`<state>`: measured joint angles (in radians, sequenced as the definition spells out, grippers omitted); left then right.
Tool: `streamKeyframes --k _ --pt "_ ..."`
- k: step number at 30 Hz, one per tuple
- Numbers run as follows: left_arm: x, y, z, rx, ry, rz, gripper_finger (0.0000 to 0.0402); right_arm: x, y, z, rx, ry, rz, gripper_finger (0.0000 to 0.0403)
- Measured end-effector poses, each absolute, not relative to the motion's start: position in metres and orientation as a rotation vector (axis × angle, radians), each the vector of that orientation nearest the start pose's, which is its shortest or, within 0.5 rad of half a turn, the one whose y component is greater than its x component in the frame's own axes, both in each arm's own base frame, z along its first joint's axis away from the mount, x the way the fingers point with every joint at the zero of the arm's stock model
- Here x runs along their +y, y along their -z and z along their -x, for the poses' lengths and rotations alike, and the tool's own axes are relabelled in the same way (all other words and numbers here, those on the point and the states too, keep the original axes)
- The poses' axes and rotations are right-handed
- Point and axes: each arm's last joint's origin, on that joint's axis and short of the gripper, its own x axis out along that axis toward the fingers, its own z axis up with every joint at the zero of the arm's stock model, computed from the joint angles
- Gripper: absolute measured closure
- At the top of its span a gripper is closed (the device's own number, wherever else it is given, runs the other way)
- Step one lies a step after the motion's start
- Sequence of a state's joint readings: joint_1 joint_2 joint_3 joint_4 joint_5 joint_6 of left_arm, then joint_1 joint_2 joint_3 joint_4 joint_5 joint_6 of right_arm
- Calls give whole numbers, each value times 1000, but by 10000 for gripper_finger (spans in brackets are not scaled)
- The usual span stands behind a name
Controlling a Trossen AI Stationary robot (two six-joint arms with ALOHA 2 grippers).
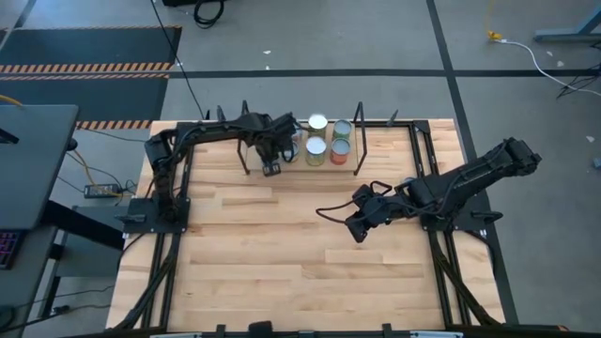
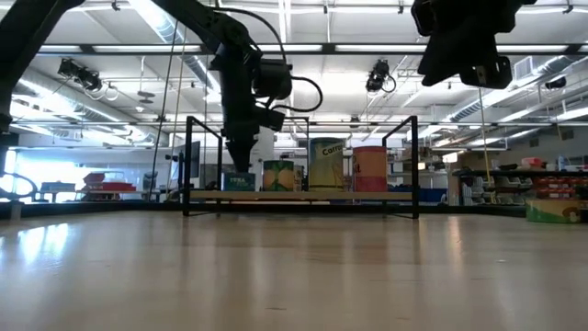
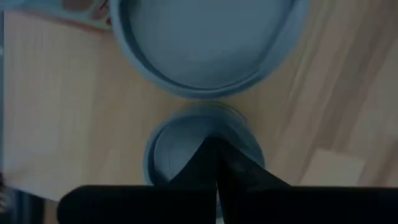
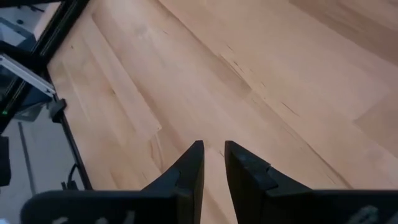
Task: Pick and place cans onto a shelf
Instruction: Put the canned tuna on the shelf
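The shelf [image 2: 303, 195] stands at the table's far edge, its light board between black end frames [image 1: 358, 141]. Several cans stand on it: a tall yellow-labelled one [image 2: 326, 164], an orange one [image 2: 370, 168], a yellow-green one [image 2: 280, 175] and a low small one [image 2: 239, 181]. My left gripper [image 2: 241, 164] is shut and points down over the small can's grey lid [image 3: 177, 146], beside a larger lid [image 3: 205, 43]. My right gripper [image 1: 357, 230] hangs empty above the table's right middle, its fingers a narrow gap apart [image 4: 213, 152]. My left gripper stands with its shut fingertips [image 3: 208, 155] right over the small can's lid, coming from above and pointing down. I cannot tell whether the tips touch the lid. The can stands upright on the shelf board.
Four silver lids [image 1: 317, 123] [image 1: 342, 130] [image 1: 315, 150] [image 1: 340, 148] crowd the shelf's right half. Black rails [image 1: 427, 178] run along the table's sides. Bare wooden tabletop [image 1: 282, 244] lies in front of the shelf.
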<state>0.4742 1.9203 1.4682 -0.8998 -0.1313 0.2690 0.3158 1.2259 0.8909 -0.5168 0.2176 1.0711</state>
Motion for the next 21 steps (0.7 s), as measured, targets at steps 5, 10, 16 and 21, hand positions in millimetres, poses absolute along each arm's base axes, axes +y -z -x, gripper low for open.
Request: streamKeyframes --k 5,10,16,21 --pt "190 -198 -333 1437 -191 -180 401 68 -257 -237 749 350 -803 332" --pt "211 -198 -329 1421 -187 -325 401 68 -260 -240 730 322 -831 332" --pt "242 -198 -318 1390 -250 -388 401 68 -261 -242 735 284 -857 332" --pt "253 -198 -311 1385 -283 -372 401 64 -260 -242 737 292 -842 332"
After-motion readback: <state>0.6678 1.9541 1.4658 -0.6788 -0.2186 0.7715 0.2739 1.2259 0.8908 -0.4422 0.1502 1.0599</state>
